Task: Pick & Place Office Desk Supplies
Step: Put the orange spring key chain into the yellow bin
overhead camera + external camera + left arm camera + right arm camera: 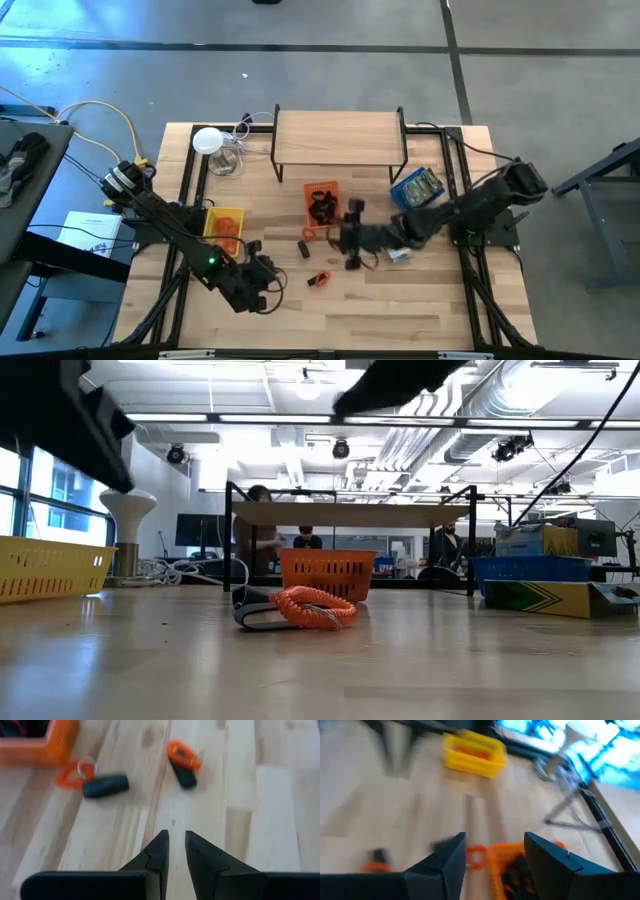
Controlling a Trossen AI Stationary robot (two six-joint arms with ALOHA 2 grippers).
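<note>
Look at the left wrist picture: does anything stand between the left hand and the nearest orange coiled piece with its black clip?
Nothing visible does. Only bare wood table lies between the left hand, its fingers a narrow gap apart and empty, and the orange coiled piece.

No legible text or labels

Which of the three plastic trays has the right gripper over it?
The orange tray, mid-table. The right gripper, fingers apart and empty, hangs at its edge; the yellow tray and blue tray sit off to either side.
</note>
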